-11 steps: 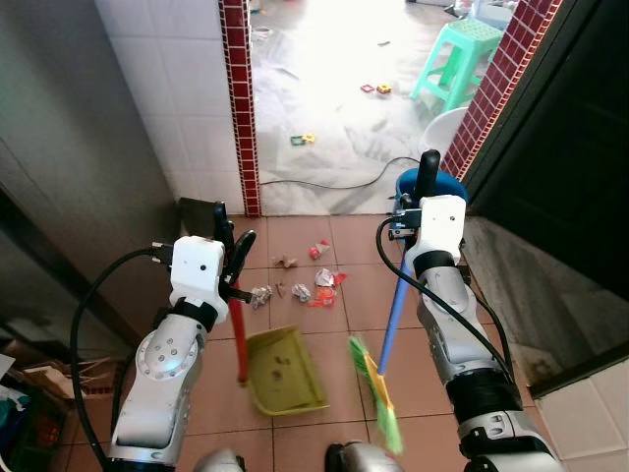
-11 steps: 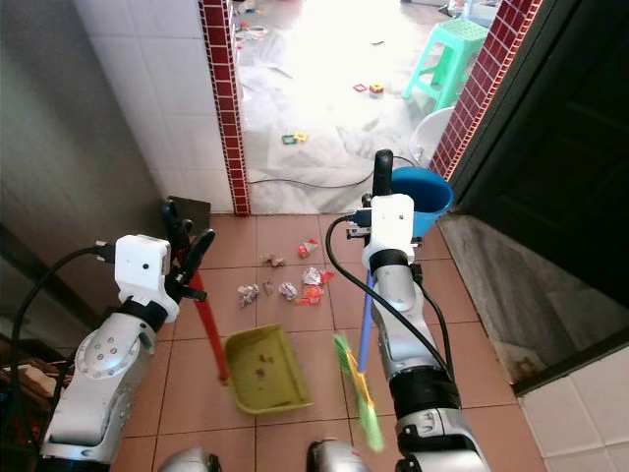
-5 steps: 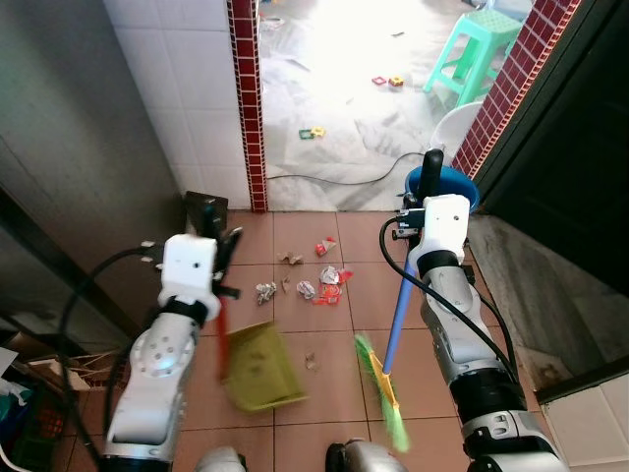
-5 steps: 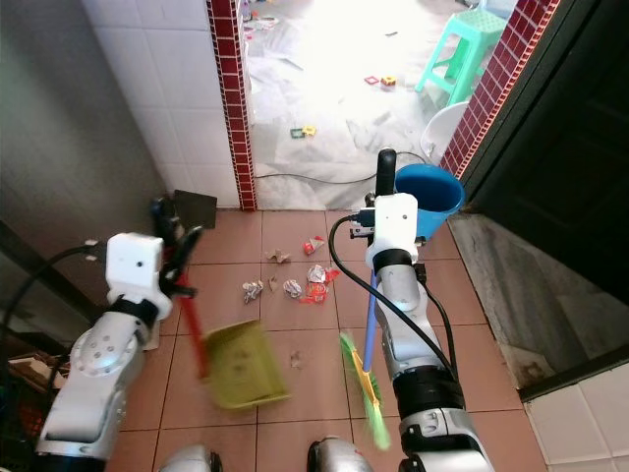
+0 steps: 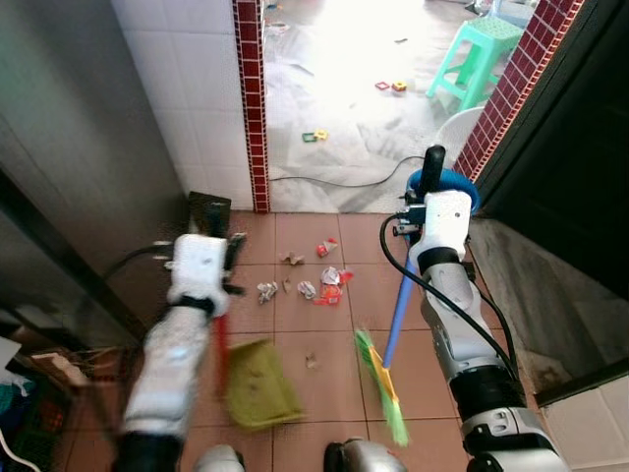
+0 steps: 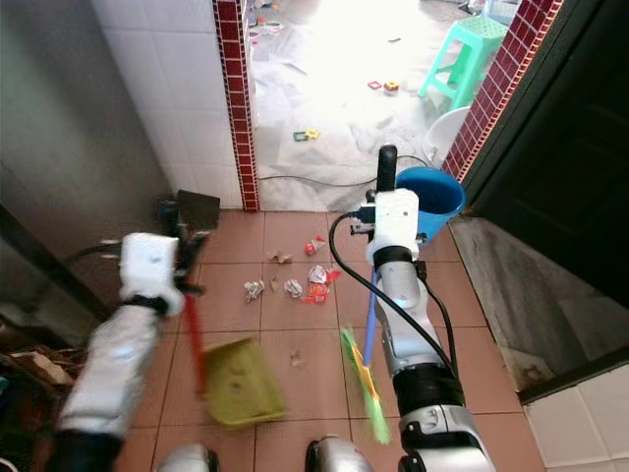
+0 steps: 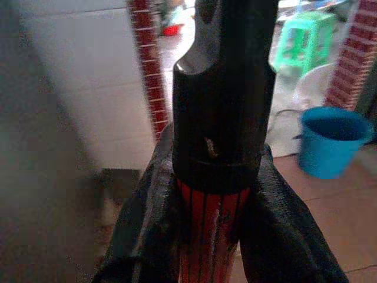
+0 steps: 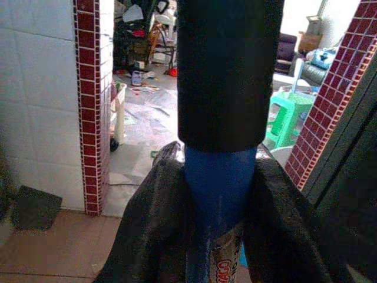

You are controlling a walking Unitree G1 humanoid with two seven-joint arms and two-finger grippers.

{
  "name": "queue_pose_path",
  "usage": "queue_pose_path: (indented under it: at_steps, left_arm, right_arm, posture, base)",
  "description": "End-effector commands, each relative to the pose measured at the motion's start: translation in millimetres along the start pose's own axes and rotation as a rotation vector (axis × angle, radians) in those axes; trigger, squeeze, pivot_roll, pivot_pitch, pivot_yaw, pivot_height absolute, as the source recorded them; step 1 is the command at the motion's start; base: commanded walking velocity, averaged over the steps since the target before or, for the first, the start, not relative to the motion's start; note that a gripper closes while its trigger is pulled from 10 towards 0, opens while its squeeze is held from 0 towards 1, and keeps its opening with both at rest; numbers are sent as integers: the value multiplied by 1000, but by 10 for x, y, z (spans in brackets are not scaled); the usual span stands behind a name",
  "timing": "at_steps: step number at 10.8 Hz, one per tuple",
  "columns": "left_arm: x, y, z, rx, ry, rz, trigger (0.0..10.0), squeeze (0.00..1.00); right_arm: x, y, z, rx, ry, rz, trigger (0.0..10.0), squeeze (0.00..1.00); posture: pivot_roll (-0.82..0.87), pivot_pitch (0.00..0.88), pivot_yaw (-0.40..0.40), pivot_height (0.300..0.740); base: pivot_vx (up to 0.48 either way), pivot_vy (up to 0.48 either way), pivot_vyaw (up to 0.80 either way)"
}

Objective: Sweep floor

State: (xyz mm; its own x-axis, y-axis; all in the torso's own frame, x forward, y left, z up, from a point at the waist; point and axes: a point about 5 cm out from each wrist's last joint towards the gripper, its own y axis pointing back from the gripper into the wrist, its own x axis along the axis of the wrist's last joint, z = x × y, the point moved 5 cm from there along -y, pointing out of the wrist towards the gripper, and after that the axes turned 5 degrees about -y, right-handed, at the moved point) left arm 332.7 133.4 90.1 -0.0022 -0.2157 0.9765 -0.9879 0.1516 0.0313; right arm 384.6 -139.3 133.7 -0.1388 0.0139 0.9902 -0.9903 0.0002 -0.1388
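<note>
Left gripper is clamped on the red handle of the dustpan; in the left wrist view both black fingers press against the ribbed red shaft just below its black cap. The yellow-green dustpan sits low over the terracotta floor tiles, in front of the robot's left side; the left arm and pan are motion-blurred, so contact with the floor cannot be told

Right gripper is closed around the blue handle of the broom, fingers on either side of the shaft under its black end grip. The handle slants down from the gripper to the green bristle head, which lies near the tiles just right of the dustpan

Litter: a loose cluster of crumpled silver, red and brown scraps on the tiles ahead of both tools, between the two arms; one small scrap lies apart, between the pan and the bristles

Surroundings: red-brick-edged white tiled wall on the left, blue bucket behind the right gripper, green stool on the bright floor beyond the doorway, black cable across the threshold
</note>
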Motion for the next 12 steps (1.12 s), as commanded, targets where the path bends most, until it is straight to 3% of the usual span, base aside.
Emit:
queue_pose_path:
  at_steps: [1, 3, 6, 7, 8, 9, 10, 11, 12]
  left_arm:
    - [85, -68, 34, 4, -6, 60, 10000, 0]
    - [-8, -141, 83, 12, 12, 36, 10000, 0]
    - [0, -216, 127, 4, 12, 54, 10000, 0]
    - [-5, -256, 147, 0, 13, 57, 10000, 0]
    - [-2, -266, 164, -7, 14, 58, 10000, 0]
    - [-2, -277, 188, -13, 15, 61, 10000, 0]
    - [-2, -279, 188, -12, 15, 63, 10000, 0]
    - [-6, -278, 165, -3, 17, 65, 10000, 0]
    - [21, -279, 154, -6, 42, 69, 10000, 0]
  right_arm:
    - [131, -98, 8, -17, -50, 37, 10000, 0]
    - [200, -219, -45, -46, -221, 15, 10000, 0]
    - [177, -271, -168, 0, -371, -36, 10000, 0]
    - [178, -275, -276, 54, -471, -71, 10000, 0]
    - [211, -277, -328, 87, -484, -71, 10000, 0]
    - [285, -282, -425, 162, -483, -67, 10000, 0]
    - [398, -300, -414, 205, -365, 0, 10000, 0]
    - [567, -375, -191, 183, -230, 90, 10000, 0]
    - [631, -399, -34, 148, -153, 124, 10000, 0]
  posture:
    - [-34, 77, -66, 740]
    - [-61, 59, -68, 740]
    - [-74, 43, -72, 740]
    - [-85, 39, -65, 740]
    - [-88, 38, -63, 740]
    - [-91, 40, -61, 740]
    - [-89, 40, -62, 740]
    - [-88, 40, -60, 740]
    - [-87, 42, -58, 740]
  base:
    - [0, 0, 0]
    - [0, 0, 0]
    - [0, 0, 0]
    - [0, 0, 0]
    - [0, 0, 0]
    - [0, 0, 0]
    - [0, 0, 0]
    - [0, 0, 0]
    - [0, 0, 0]
